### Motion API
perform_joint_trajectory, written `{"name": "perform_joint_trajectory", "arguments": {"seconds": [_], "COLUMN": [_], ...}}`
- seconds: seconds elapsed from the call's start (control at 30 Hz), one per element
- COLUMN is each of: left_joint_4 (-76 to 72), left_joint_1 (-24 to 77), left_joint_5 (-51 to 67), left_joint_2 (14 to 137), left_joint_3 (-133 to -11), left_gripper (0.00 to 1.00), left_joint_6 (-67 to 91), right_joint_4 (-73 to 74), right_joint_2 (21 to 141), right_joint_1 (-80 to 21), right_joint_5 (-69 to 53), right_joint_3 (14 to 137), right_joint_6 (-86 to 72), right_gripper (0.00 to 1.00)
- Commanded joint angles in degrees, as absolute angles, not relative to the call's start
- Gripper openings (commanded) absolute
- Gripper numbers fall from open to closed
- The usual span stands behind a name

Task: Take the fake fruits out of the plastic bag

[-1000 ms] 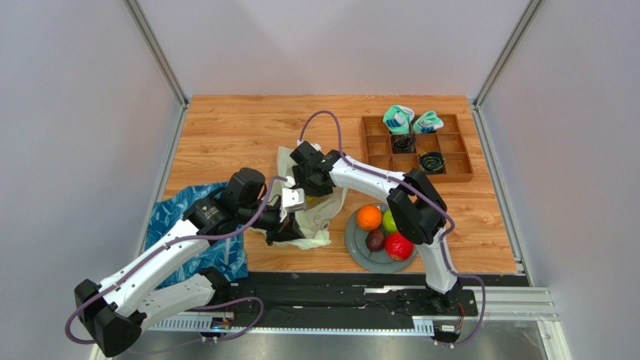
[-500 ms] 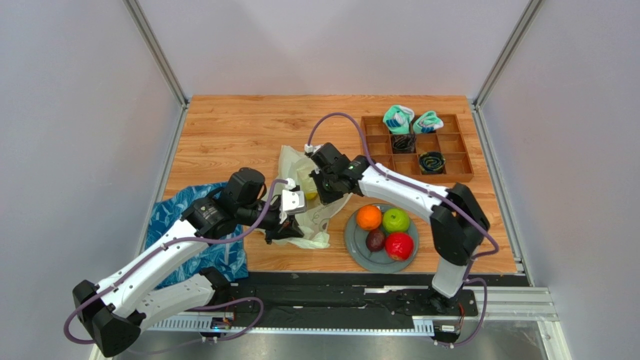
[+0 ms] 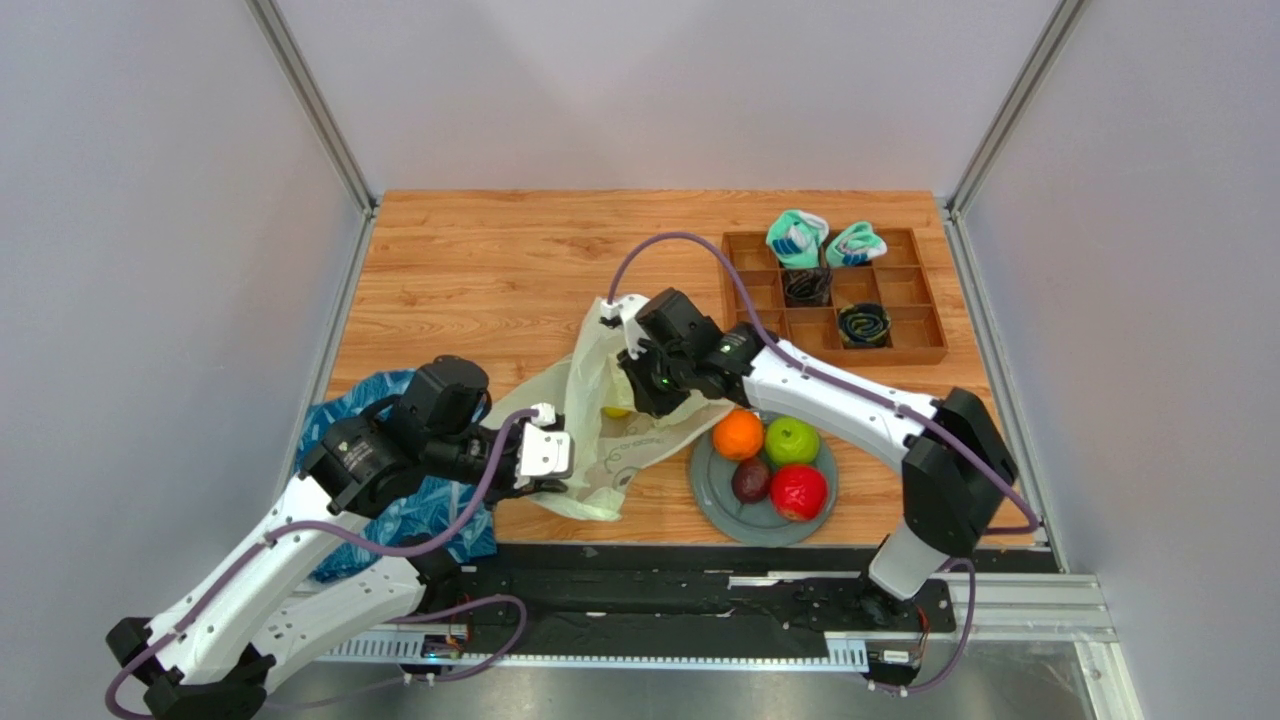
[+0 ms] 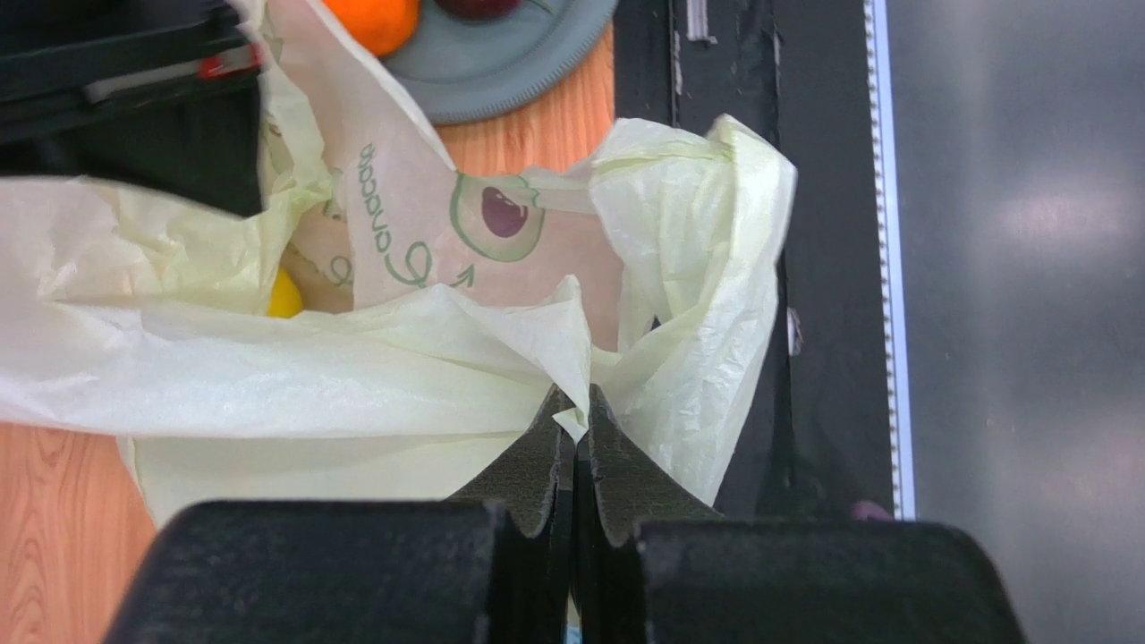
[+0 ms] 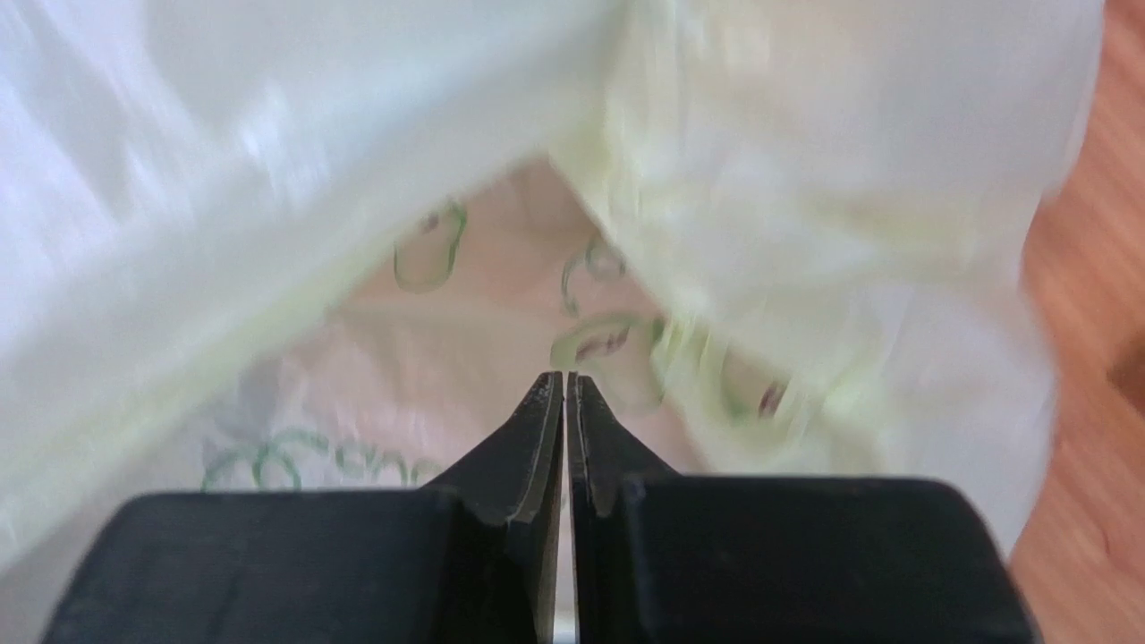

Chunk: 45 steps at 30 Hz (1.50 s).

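Reference: clock face laid over the top view, 12 o'clock at the far edge of the table (image 3: 451, 255)
Done: four fruits are out and grouped on the plate (image 3: 718, 507) at 4 o'clock: orange (image 3: 738, 435), green apple (image 3: 792, 440), dark brown-purple fruit (image 3: 751, 480), red apple (image 3: 798, 492)
Left to do: a yellow fruit (image 4: 282, 298) shows through the film inside the plastic bag (image 3: 601, 473); folds hide anything else inside
Progress estimate: well advanced, not complete
Bag location: near the table centre, stretched between the two grippers, its 3 o'clock edge at the plate rim
Left gripper (image 4: 578, 409): at the bag's 8 o'clock corner; jaws fully closed with a fold of film pinched between the tips
Right gripper (image 5: 565, 389): at the bag's 1 o'clock side; jaws drawn together, tips against the film. The wrist view is blurred, so whether film is caught cannot be told
Bag material: thin, crinkly, translucent pale yellow-green film with avocado prints and lettering; it hangs in loose creased folds
Fruit material: glossy moulded plastic, smooth and rounded
Plate: matte grey, round, shallow raised rim
Table surface: wood-grain planks
Other items: blue bag (image 3: 353, 450), leaf-patterned and crumpled, at 8 o'clock under the left arm; wooden compartment tray (image 3: 827, 357) at 2 o'clock — rolled socks (image 3: 796, 237) in its far cells
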<state>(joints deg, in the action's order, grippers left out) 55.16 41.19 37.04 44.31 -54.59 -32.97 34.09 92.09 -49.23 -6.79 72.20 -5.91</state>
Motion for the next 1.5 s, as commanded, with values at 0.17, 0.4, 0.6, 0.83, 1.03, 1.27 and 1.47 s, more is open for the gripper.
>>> {"name": "perform_joint_trajectory", "arguments": {"seconds": [0.17, 0.4, 0.6, 0.83, 1.03, 1.27, 1.47], "left_joint_4": [60.04, 56.09, 51.34, 47.20, 47.46, 46.05, 46.49], "left_joint_1": [40.87, 29.63, 28.14, 24.52, 24.35, 21.54, 19.43], "left_joint_5": [22.88, 14.95, 16.43, 24.07, 26.45, 31.36, 32.17], "left_joint_2": [43.77, 35.79, 33.75, 35.86, 36.91, 37.00, 36.74], "left_joint_3": [-51.86, -51.06, -52.29, -55.45, -57.04, -56.78, -55.81], "left_gripper": [0.00, 0.00, 0.00, 0.00, 0.00, 0.00, 0.00], "left_joint_6": [-43.42, -36.60, -29.46, -23.91, -20.66, -16.00, -15.21], "right_joint_4": [27.16, 22.50, 24.78, 51.86, 63.90, 52.13, 49.75], "right_joint_2": [99.68, 88.95, 86.21, 97.62, 95.64, 92.37, 95.97], "right_joint_1": [-57.64, -59.85, -59.33, -58.36, -54.59, -54.40, -54.23], "right_joint_5": [-8.62, -1.84, -6.23, -12.14, -13.71, -13.36, -16.87], "right_joint_3": [73.76, 59.16, 62.03, 88.38, 93.36, 81.65, 84.81], "right_joint_6": [-7.03, -0.27, 10.35, 40.92, 61.47, 79.62, 85.50], "right_gripper": [0.00, 0.06, 0.17, 0.41, 0.43, 0.48, 0.50]}}
